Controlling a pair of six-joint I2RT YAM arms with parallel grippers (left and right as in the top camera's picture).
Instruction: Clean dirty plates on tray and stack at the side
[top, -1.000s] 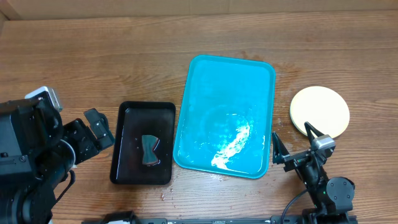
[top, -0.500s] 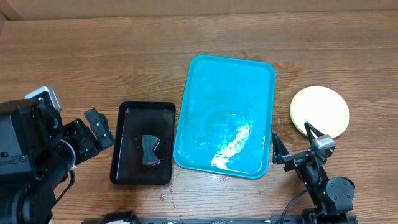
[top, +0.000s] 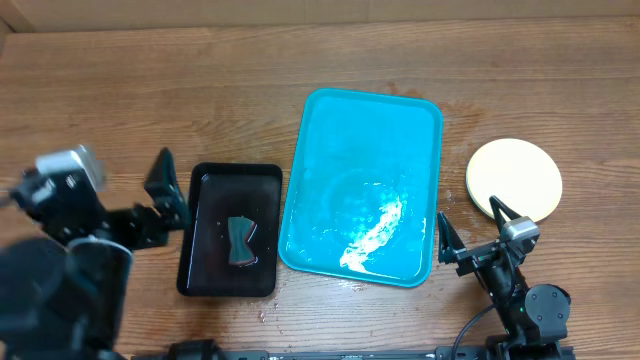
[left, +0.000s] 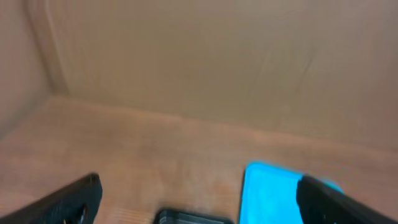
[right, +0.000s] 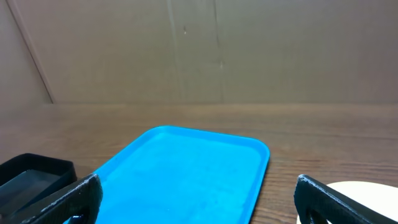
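On the bench (top: 300, 70), just right of the tray (top: 362, 150), the plates (top: 514, 179) lie flat. From above they look like one pale yellow round; I cannot count them. The right wrist view shows only a pale sliver of them at its bottom edge. The blue tray is bare but for a white streak (top: 372, 235). Its long side runs front to back on the bench, and its far end leans a little right. Left of it a black tray (top: 212, 190) holds a dark lump (top: 240, 242), which only the top view shows. The right gripper (top: 467, 212) is spread open near the tray's corner. The left gripper (left: 199, 183), blurry, is also spread wide.
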